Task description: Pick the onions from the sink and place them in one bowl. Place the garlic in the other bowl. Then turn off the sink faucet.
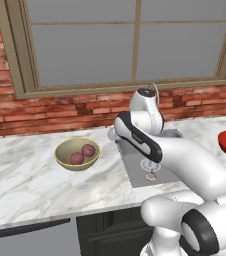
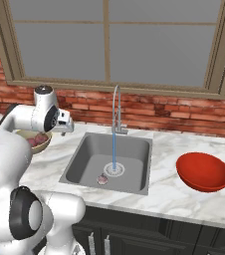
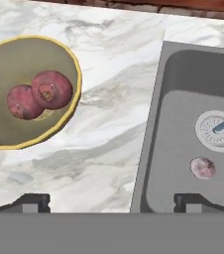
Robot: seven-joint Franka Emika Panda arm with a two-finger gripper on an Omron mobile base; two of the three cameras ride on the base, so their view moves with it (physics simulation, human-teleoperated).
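The pincer [image 3: 112, 201] is wide open and holds nothing — it hangs over the marble surface [image 3: 109, 129] between the tan bowl [image 3: 73, 94] and the sink [image 3: 156, 124]. Both onions [image 3: 52, 89] sit in that bowl. The garlic [image 3: 202, 167] lies in the sink by the drain — water runs from the faucet [image 2: 116, 107]. The red bowl [image 2: 204, 172] sits to the right of the sink.

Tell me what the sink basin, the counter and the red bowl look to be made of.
Sink: matte grey metal, probably brushed steel, judging by its even dull sheen. Counter: polished white marble or a look-alike, with grey veining. Red bowl: glossy and uniformly red, so glazed ceramic or plastic; the render leaves that open.
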